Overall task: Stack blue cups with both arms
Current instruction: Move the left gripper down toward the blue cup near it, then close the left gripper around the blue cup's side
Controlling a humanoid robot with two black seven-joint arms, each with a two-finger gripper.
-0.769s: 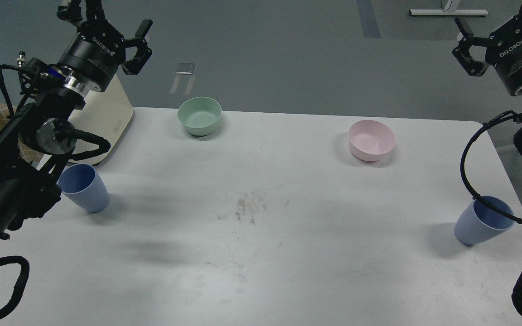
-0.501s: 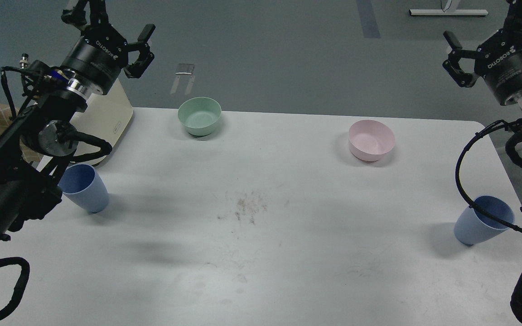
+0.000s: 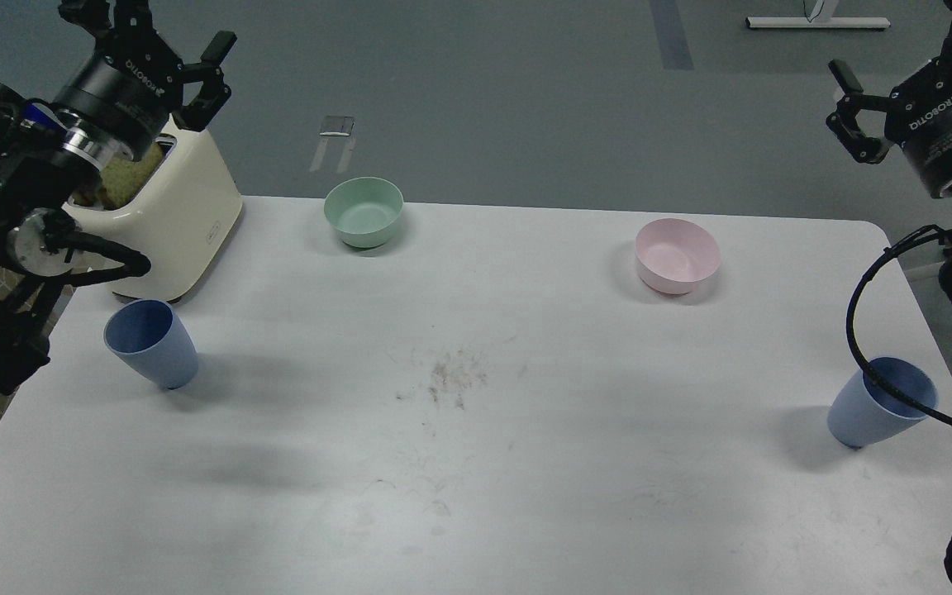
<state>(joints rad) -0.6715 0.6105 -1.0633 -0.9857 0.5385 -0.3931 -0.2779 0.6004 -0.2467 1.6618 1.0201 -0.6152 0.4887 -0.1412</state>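
Both sets of fingers are spread wide and hold nothing: our left fingers [image 3: 158,37] hang high above the cream toaster [image 3: 164,223] at the far left corner, and our right fingers [image 3: 910,54] hang high off the far right edge, partly cut off by the frame. Our biggest worry is the bench [image 3: 476,463] itself, since each blue cup stands close to an outer edge; a sideways nudge on the way down could send one off. The left cup [image 3: 149,342] stands upright just in front of the toaster, near the left edge, so we judge a steep descent there could knock the arm against the toaster or tip the cup toward us. The right cup [image 3: 881,402] stands upright near the right edge, and a black cable [image 3: 854,322] from our right arm loops across its rim in this view; whether it touches we cannot tell, but we think it could drag the cup over as the arm swings. The two cups are well apart, so one must travel far, and a light squeeze on tapered plastic may slip. The green bowl [image 3: 363,211] and pink bowl [image 3: 678,255] sit at the far side, clear of likely paths. Smallest concern: the scuffed patch [image 3: 447,382] mid-bench might catch a sliding base.
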